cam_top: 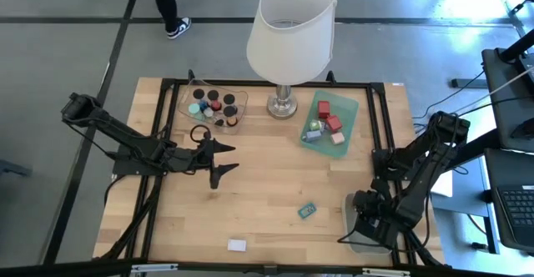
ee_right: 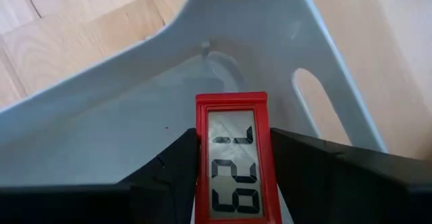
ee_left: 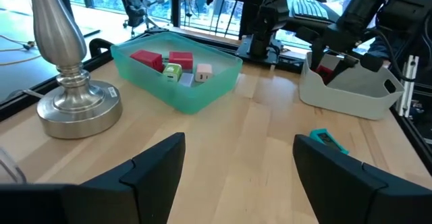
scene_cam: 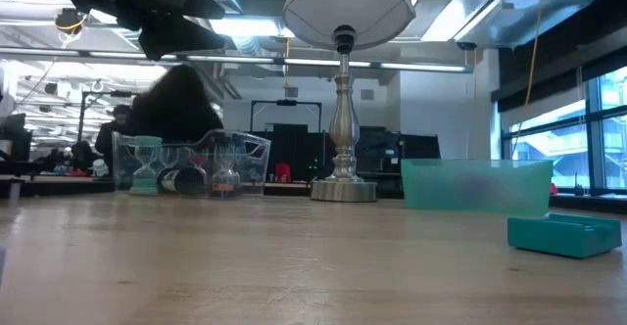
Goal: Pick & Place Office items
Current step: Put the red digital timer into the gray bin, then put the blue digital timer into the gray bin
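A white block (cam_top: pixel 237 244) is seen lying flat at the near edge of the tabletop (cam_top: pixel 267 193), its long side running left-right. A bit further in, right of centre, a flat teal tag (cam_top: pixel 307 211) is laid at a slant, long axis diagonal; in the low view it's seen as a low teal slab (scene_cam: pixel 565 235) on the wood.

At the near right corner the right claw (ee_right: pixel 233 183) is hung down into a grey bin (ee_right: pixel 121 116). A flat red tag with a little digital display (ee_right: pixel 234 160) is pinched between the fingers, so the claw is closed on it. The tag's long axis is lined up with the fingers, its far end pointed at the bin's floor.

Around mid-table on the left, the left claw (cam_top: pixel 219 160) is held above bare wood with the fingers (ee_left: pixel 158 166) spread wide apart and nothing between them. It's pointed toward the right side of the tabletop.

Further back, a clear tray (cam_top: pixel 214 108) with black round caps (cam_top: pixel 212 96) plus red and teal bits is set left of the lamp (cam_top: pixel 288 39). A green tray (cam_top: pixel 329 120) with red blocks (ee_left: pixel 181 59), and pale ones, is parked to its right. Beyond the tabletop, a person's leg and shoe (cam_top: pixel 171 10) are seen on the floor.
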### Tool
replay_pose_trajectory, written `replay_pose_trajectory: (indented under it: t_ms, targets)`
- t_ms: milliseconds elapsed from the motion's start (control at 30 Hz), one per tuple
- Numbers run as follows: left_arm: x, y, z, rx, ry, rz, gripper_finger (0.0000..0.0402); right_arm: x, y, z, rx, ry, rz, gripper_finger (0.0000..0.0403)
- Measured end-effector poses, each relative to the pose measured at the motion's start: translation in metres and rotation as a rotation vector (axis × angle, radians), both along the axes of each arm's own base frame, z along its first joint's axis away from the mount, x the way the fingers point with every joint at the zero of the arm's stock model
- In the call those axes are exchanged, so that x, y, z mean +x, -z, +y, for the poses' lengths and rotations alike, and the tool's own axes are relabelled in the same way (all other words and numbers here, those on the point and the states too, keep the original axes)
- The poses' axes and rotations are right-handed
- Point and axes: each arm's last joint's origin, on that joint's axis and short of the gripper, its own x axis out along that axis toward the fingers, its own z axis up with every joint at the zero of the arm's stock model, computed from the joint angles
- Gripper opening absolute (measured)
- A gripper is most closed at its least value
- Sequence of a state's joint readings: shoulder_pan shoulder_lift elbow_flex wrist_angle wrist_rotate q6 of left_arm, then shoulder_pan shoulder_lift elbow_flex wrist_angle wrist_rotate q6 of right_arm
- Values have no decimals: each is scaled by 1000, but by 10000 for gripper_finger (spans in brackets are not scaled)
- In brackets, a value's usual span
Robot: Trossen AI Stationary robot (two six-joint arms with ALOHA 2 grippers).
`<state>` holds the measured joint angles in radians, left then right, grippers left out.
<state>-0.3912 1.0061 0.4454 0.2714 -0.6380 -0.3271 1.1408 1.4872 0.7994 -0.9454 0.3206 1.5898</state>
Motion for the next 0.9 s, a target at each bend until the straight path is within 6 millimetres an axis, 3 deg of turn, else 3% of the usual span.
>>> replay_pose_trajectory:
  t_ms: [667,900]
  targets:
    - [0,0,0,1,-1,1,274,0,-1,0,5,19,1,254]
    - [0,0,0,1,-2,1,273,8,-26,9,55,-20,-6,258]
